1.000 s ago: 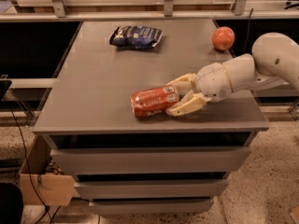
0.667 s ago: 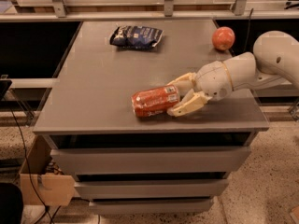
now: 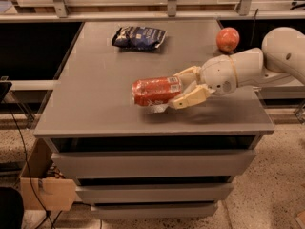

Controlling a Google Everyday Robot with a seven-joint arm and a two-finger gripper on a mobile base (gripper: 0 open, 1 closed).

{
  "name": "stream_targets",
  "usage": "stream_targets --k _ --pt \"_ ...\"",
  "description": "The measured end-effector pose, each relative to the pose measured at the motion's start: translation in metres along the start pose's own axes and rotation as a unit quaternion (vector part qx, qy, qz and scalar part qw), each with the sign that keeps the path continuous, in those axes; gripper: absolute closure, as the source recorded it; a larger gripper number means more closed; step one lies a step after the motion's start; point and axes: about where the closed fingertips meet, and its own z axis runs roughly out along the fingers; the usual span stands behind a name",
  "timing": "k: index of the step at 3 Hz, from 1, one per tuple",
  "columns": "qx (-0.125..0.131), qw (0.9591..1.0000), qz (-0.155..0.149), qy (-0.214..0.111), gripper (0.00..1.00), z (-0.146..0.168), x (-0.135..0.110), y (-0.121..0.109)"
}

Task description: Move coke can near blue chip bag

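Observation:
The coke can (image 3: 155,90) is red-orange with white label patches at its right end. It lies sideways, held a little above the grey table top (image 3: 95,104), with its shadow under it. My gripper (image 3: 185,86) reaches in from the right and is shut on the can's right end, one finger above and one below. The blue chip bag (image 3: 139,36) lies flat at the back of the table, left of centre, well apart from the can.
A round orange-red fruit (image 3: 228,38) sits at the back right, just behind my arm (image 3: 248,68). A rail with metal posts (image 3: 171,4) runs behind the table. Drawers (image 3: 152,163) front the table. A cardboard box (image 3: 45,190) stands on the floor at lower left.
The gripper has risen with the coke can in it, so the can is now off the table top. The chip bag and the fruit have not moved.

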Motion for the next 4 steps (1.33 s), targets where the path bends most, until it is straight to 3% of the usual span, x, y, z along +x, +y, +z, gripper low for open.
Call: stream_targets --k 1,2,3,4 --pt "0.022 0.9985 0.048 0.018 1.0 0.009 -0.007 -0.014" --pt "0.021 0.9986 0.046 0.017 1.0 0.01 -0.007 -0.013" --pt "0.042 0.9976 0.052 0.019 1.0 0.011 -0.002 -0.021" --pt "0.08 0.9941 0.067 0.027 1.0 0.011 0.009 -0.049"
